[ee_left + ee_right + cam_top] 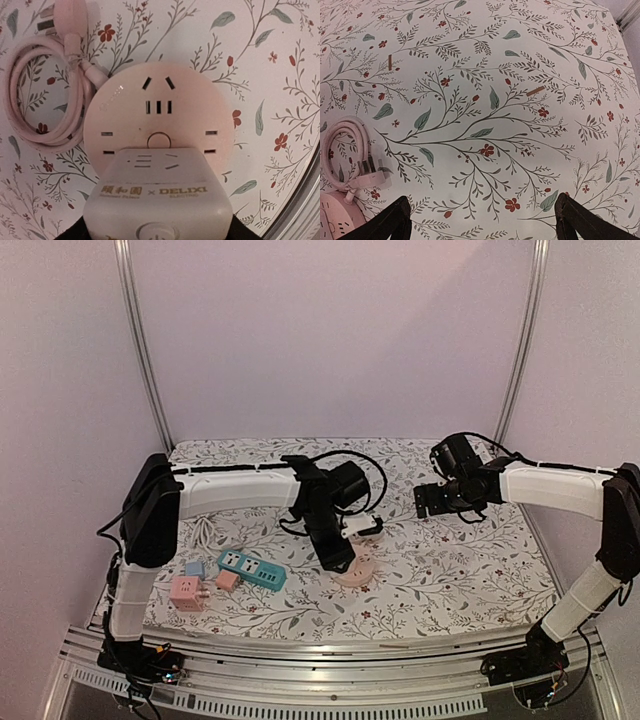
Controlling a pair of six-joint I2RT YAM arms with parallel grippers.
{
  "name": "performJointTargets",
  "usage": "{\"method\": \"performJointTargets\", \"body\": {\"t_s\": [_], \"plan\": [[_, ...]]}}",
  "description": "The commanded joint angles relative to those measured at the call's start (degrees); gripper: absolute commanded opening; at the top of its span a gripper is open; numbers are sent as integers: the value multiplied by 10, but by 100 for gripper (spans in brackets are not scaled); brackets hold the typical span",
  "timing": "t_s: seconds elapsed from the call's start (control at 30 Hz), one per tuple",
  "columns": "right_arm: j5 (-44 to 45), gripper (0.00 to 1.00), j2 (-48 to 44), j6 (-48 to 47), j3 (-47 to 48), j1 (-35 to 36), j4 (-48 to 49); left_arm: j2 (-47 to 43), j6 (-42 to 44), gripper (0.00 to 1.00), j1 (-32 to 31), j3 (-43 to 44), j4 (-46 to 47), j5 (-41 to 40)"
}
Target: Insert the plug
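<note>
Left hand [340, 545] partly closed, clamped on white plug block [157, 200], dark fingers just showing at its sides. Pink round socket [159, 107] lies on desk [520, 50] directly ahead of and below that hand; contact between plug and socket unclear. Pink coiled cord [40, 100] beside socket, to hand's left. Right hand [485, 222] spread wide, holding nothing, hovers over floral desk, socket off to its left.

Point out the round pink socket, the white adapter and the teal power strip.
round pink socket [192, 107]: left wrist view, top face right of the centre slots.
white adapter [157, 192]: left wrist view, printed face at the lettering.
teal power strip [251, 570]: top external view, middle of its top.
</note>
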Motion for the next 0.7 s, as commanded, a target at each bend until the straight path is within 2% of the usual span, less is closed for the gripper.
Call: {"method": "performJointTargets", "body": {"t_s": [0.0,0.17,0.3,0.33,0.4,0.5,0.53,0.57,0.67], "plan": [[-3,99,8,-3,1,-3,4,114,-9,0,-9,-20,-103,-11],[-3,99,4,-3,-1,-3,3,108,-13,0,-8,-23,-105,-13],[-5,99,1,-3,-1,-3,3,81,-20,14,-8,-31,-99,-19],[-5,99,-3,-2,-3,-3,3,73,-21,20,-8,-35,-95,-22],[-6,99,-7,-2,-4,-3,3,53,-25,43,-7,-42,-83,-27],[-7,99,-12,-1,-5,-3,2,15,-36,61,-7,-46,-63,-36],[-7,99,-14,0,-6,-3,1,0,-41,86,-6,-47,-56,-36],[-8,99,-17,1,-7,-3,1,-17,-44,98,-7,-50,-50,-36],[-9,99,-25,2,-9,-3,0,-69,-48,99,-8,-63,-32,-23]]}}
